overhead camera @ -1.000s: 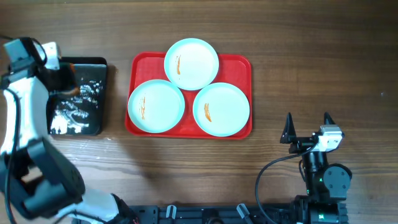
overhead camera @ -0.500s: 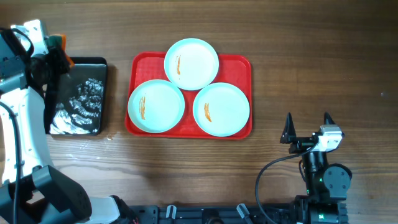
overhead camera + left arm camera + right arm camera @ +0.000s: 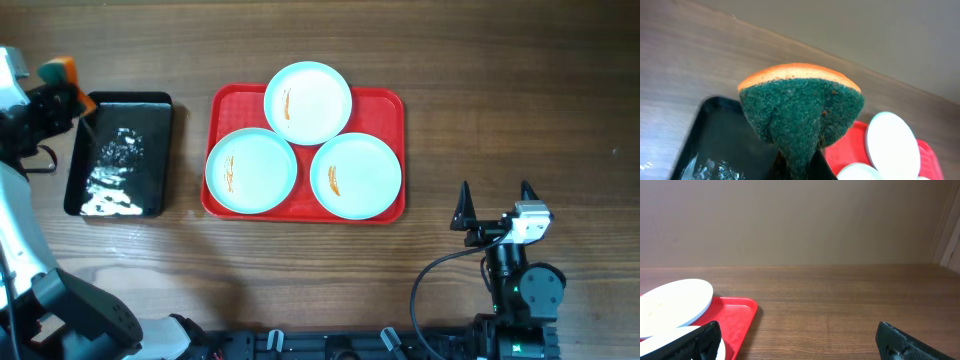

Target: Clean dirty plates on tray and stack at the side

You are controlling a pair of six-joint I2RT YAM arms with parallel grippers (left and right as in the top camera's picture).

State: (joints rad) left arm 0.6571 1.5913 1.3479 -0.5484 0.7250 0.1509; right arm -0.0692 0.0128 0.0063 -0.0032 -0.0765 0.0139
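Left gripper (image 3: 62,92), risen clear of black tray (image 3: 150,110), jaws clamped on sponge (image 3: 800,110); right gripper (image 3: 493,205) parked, jaws apart; hazard: one-armed scrubbing could skid unheld plates (image 3: 308,103) across red tray (image 3: 388,105).

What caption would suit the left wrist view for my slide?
Left jaws pinch a green-and-orange sponge; black tray, red tray and pale plates lie beyond.

A wooden table (image 3: 520,90) of brown, streaky grain fills the overhead view, lit evenly with a soft sheen. Ahead of the jaws of the right gripper (image 3: 797,337) the tabletop runs back to a plain beige wall (image 3: 790,220). To the right of those jaws a pale upright strip (image 3: 946,235) edges that wall.
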